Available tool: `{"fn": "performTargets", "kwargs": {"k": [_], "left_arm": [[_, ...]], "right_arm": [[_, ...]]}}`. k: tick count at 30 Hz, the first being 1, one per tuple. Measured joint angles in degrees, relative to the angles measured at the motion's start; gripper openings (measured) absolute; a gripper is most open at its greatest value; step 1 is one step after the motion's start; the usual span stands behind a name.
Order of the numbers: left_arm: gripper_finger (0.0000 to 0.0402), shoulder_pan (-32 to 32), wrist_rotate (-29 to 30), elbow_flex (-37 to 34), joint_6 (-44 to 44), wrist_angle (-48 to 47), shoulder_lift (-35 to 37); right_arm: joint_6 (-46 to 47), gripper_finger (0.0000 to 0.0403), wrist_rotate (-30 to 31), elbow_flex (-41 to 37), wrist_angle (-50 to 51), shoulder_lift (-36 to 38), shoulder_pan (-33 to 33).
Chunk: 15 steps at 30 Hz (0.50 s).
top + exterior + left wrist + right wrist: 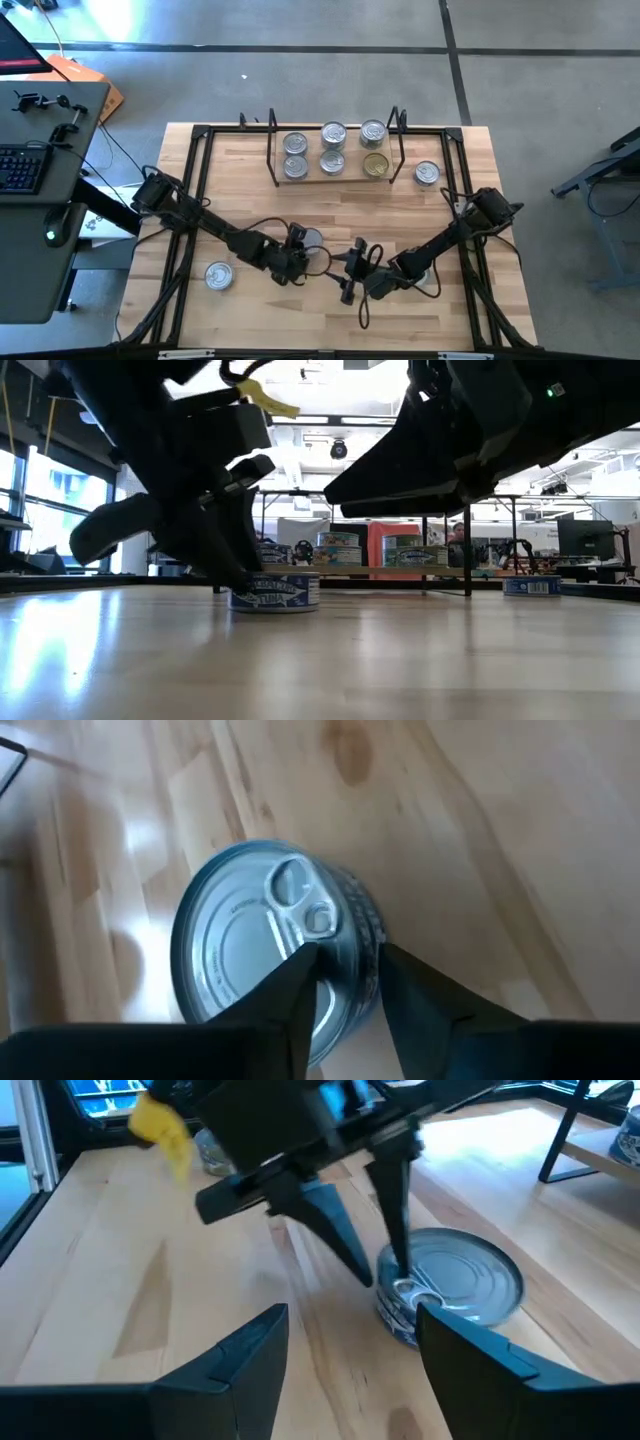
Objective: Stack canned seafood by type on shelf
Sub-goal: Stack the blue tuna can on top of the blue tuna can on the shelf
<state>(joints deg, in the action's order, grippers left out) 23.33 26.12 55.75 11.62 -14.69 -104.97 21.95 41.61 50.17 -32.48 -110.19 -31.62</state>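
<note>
A: Nearest the front edge of the surface [470, 310], what is the left gripper [345, 982] doing?

B: It is down at a silver-lidded tuna tin [270, 945], fingers narrowly parted across the rim beside the pull tab [298, 900], one over the lid and one outside the wall. They are not pressed home, so it reads as barely apart, not yet pinching.

A: And the right gripper [345, 1345]?

B: Just beside it, spread wide and empty, facing that tin.

A: How should the tin handle?

B: Stiff metal, probably dense for its size, with a smooth lid and a paper label [275, 593]. A pinch on the rim could slip or tip it; I would judge opposite points of the side wall the surer hold.

A: What else is on the boards?

B: Another lone tin [219, 275] sits well off toward the left arm's side. Farther back, the shelf [335, 172] carries six tins, one gold-lidded [375, 164], and a stray tin [426, 173] lies just outside its end loop.
</note>
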Motion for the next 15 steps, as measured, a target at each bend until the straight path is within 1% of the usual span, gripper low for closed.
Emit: {"fn": "performTargets", "kwargs": {"k": [2,5,7,9,11,15], "left_arm": [[0.0081,-0.57,-0.35,-1.02,-0.18,0.65,0.02],[0.0032,-0.82,-0.74,-2.2,-0.18,2.42,0.41],[0.001,-0.81,-0.98,-2.23,-0.23,3.18,0.46],[0.001,-0.85,-1.1,-2.25,-0.43,4.39,1.04],[0.0012,-0.9,-1.64,-2.38,-0.34,4.87,1.85],[0.0002,-1.36,-3.29,-2.69,-0.73,3.63,4.19]], "right_arm": [[-1.69,0.0212,-1.85,0.0,0.29,0.0,0.02],[-8.66,0.0212,-8.44,0.0,0.89,-0.02,0.52],[-13.19,0.0212,-11.16,0.0,0.66,-0.02,0.96],[-17.75,0.0212,-13.54,0.0,-1.1,-0.04,1.49],[-22.05,0.0212,-14.62,0.04,-3.2,-0.04,2.0],[-29.27,0.0212,-13.89,0.04,-3.62,-0.04,3.08]]}}
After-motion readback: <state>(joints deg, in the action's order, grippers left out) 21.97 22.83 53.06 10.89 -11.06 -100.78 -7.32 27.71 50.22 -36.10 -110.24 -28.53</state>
